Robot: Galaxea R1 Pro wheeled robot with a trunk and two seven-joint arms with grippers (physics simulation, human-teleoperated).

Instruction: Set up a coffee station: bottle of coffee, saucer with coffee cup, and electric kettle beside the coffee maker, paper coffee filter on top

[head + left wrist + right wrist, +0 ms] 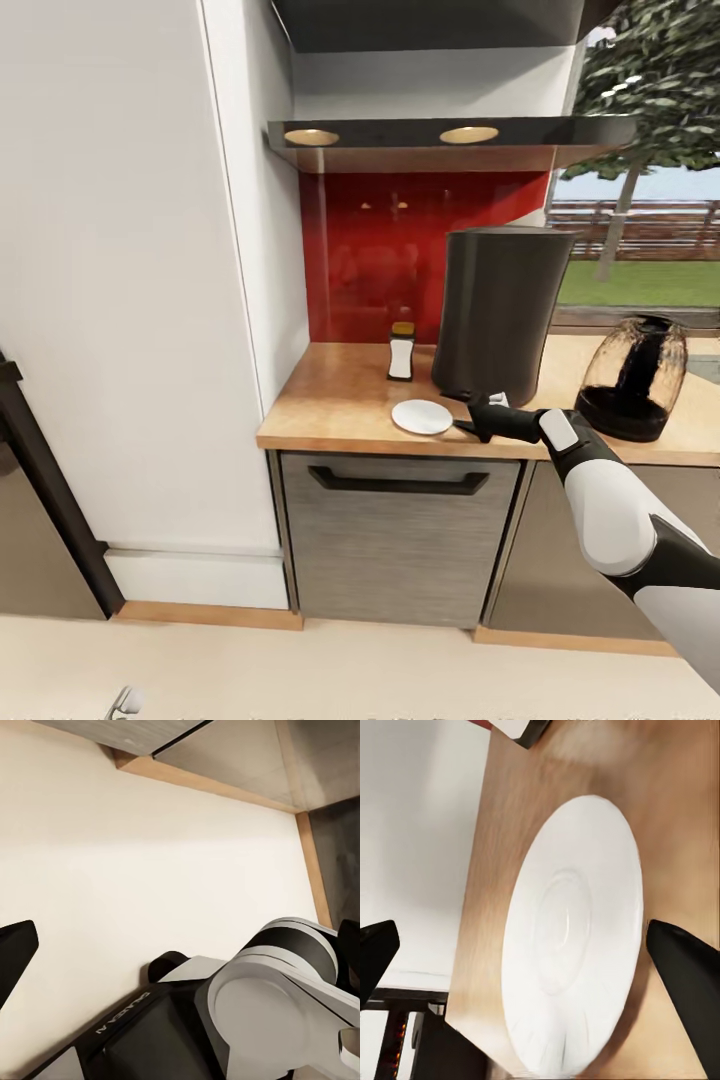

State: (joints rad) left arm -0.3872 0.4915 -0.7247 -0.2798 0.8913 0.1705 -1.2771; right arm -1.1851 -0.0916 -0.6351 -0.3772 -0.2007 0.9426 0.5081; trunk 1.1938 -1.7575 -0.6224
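The saucer (pixel 422 417) lay flat on the table (pixel 330 400), near its front edge, just left of the coffee maker (pixel 497 310). You had your right tool (pixel 470 418) stretched in from the right, low over the table, its tip right at the saucer's right rim. In the right wrist view the saucer (pixel 574 937) sat between the two dark fingertips (pixel 686 982), which stood wide apart on either side, pinching nothing. Whether they touched the rim, you could not tell.

The bottle of coffee (pixel 401 352) stood upright on the table behind the saucer, against the red backsplash (pixel 390 250), just left of the coffee maker. The electric kettle (pixel 634 378) stood on the table just to the right of the coffee maker, close to it.

Your left arm hung low: its wrist view looked down at the pale floor (pixel 150 855) beside the cabinet base, with a dark fingertip (pixel 15 956) at each side edge. The left tool was spread.
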